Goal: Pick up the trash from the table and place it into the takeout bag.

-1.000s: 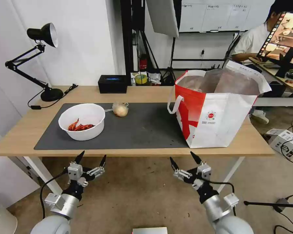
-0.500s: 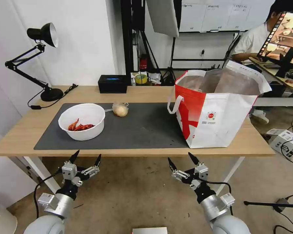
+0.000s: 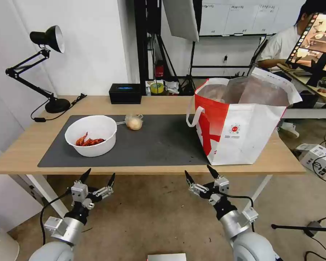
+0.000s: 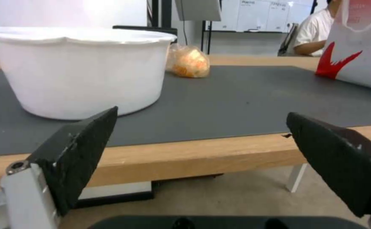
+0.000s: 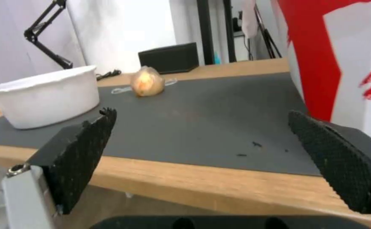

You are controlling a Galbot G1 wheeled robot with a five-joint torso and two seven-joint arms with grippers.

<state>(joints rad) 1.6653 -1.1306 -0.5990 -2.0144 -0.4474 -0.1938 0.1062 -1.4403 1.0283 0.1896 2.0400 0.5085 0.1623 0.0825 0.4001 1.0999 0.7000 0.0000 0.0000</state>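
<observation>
Right, both arms hang low in front of the table [image 3: 32, 145], below its near edge and clear of everything on it. The left gripper [image 3: 99, 177] sits under the left part of the edge with its black fingers [image 4: 79, 149] spread wide, nothing between them. The right gripper [image 3: 199, 172] is the same story under the middle of the edge, fingers [image 5: 77, 152] splayed and empty, tips pointing up toward the tabletop.

On the table, a dark grey mat [image 3: 163, 145] covers most of the middle. The white bowl [image 3: 91, 135] stands upright on the mat's left part, red crayfish shells [image 3: 88, 141] heaped in the bottom. Just behind and to the right of the bowl, near the mat's back edge, lies the small clear bag [image 3: 134, 122] with a beige lump inside, close to the bowl; whether they touch I cannot tell. From the left wrist camera the bowl [image 4: 77, 68] looms just past the table edge, the small bag [image 4: 188, 61] behind it.

Over on the right, the takeout bag [image 3: 239, 127] stands open and upright, its foot partly on the mat's right end, silver lining showing, one white handle drooping down its red side. It stands well apart from the bowl.

At the back, a black box [image 3: 125, 93] and a desk lamp [image 3: 43, 69] at the far left corner.
</observation>
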